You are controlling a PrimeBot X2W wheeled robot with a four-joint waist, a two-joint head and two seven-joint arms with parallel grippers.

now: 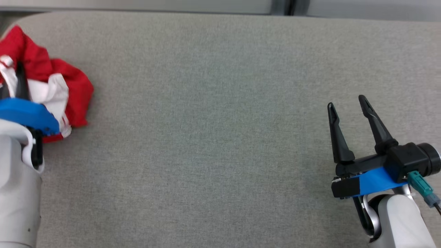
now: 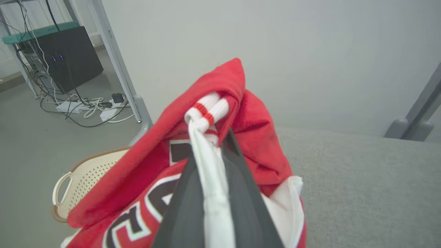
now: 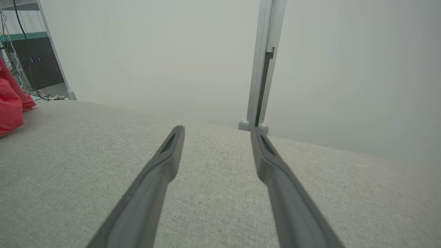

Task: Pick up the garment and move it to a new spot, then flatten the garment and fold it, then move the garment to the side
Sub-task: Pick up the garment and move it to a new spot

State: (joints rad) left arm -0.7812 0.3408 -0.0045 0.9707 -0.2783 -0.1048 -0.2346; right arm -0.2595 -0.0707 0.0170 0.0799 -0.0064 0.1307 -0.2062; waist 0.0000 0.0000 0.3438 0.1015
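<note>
While the left tool (image 2: 211, 148) is clamped on a fold of white fabric, the red and white garment (image 1: 74, 91) is bunched up at the far left corner of the worktop (image 1: 213, 144). Both dark fingers (image 2: 241, 193) press together on the cloth, with the white strip pinched between them. Just beyond the fingertips is a ribbed white cuff (image 2: 208, 112) with red stripes, wrapped by red fabric. Black lettering with a white outline shows on the red panel below. The gripped part of the bundle is lifted clear of the grey fabric surface.

The right tool (image 1: 346, 102) is at the right side of the worktop, well apart from the garment. Its two fingers are spread wide and nothing lies between them. In the right wrist view the grey surface shows through the gap.

Beyond the left edge of the worktop, a cream perforated basket (image 2: 86, 172) with a handle stands on the floor, partly hidden by the garment. Farther back, a black cabinet (image 2: 69, 55) stands beside a tangle of cables (image 2: 86, 110). A pale metal frame post (image 3: 263, 62) rises behind the far edge.
</note>
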